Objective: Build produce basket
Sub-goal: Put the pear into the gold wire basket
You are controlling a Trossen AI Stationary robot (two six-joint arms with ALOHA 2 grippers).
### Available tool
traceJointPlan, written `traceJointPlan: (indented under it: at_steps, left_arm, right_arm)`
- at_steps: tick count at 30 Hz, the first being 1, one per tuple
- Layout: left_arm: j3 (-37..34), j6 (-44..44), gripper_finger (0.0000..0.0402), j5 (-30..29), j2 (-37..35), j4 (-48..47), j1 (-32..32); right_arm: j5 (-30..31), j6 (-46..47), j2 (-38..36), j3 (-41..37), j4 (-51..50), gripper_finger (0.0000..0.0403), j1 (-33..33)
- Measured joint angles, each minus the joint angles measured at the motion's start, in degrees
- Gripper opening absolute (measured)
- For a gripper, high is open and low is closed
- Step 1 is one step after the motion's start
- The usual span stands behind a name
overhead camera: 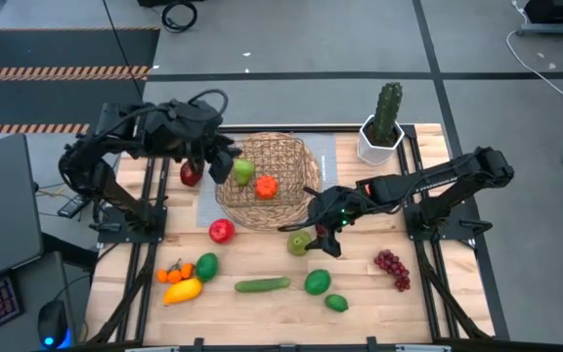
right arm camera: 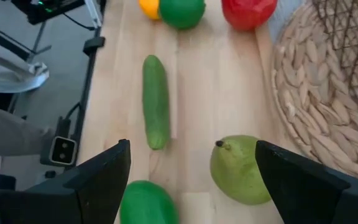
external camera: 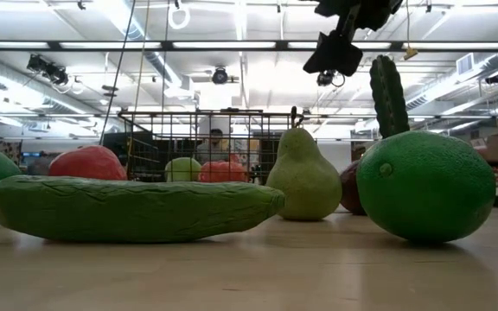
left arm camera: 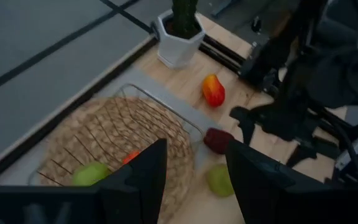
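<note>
The round tan woven basket (overhead camera: 280,164) sits at the table's far middle and holds a green fruit (overhead camera: 243,171) and an orange one (overhead camera: 266,187). My left gripper (overhead camera: 225,162) is open and empty above the basket's left rim; the basket also shows in the left wrist view (left arm camera: 104,134). My right gripper (overhead camera: 323,235) is open just right of the basket, above a green pear (right arm camera: 241,169) that lies on the table. Its fingers stand wide open well above the pear without touching it. A dark plum (left arm camera: 218,140) lies beside the pear (left arm camera: 219,180).
On the table's near half lie a red apple (overhead camera: 222,231), oranges (overhead camera: 172,274), a yellow mango (overhead camera: 183,289), a cucumber (overhead camera: 262,286), limes (overhead camera: 318,282) and purple grapes (overhead camera: 393,268). A dark red apple (overhead camera: 191,175) lies left of the basket. A cactus pot (overhead camera: 379,142) stands at the far right.
</note>
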Motion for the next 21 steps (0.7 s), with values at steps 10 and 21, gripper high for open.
traceJointPlan:
  at_steps: [10, 21]
  left_arm:
    - [-0.68, -5.45, 0.0172, -1.2, 3.2, 0.46, -4.86]
    - [-0.66, -9.49, 0.0172, -6.21, 4.62, 10.64, -5.6]
  right_arm:
    - [-0.46, 0.18, 0.0, 0.0, 0.96, 0.0348, 0.26]
    - [2.97, -2.16, 0.0, -3.21, 7.98, 0.0348, 1.05]
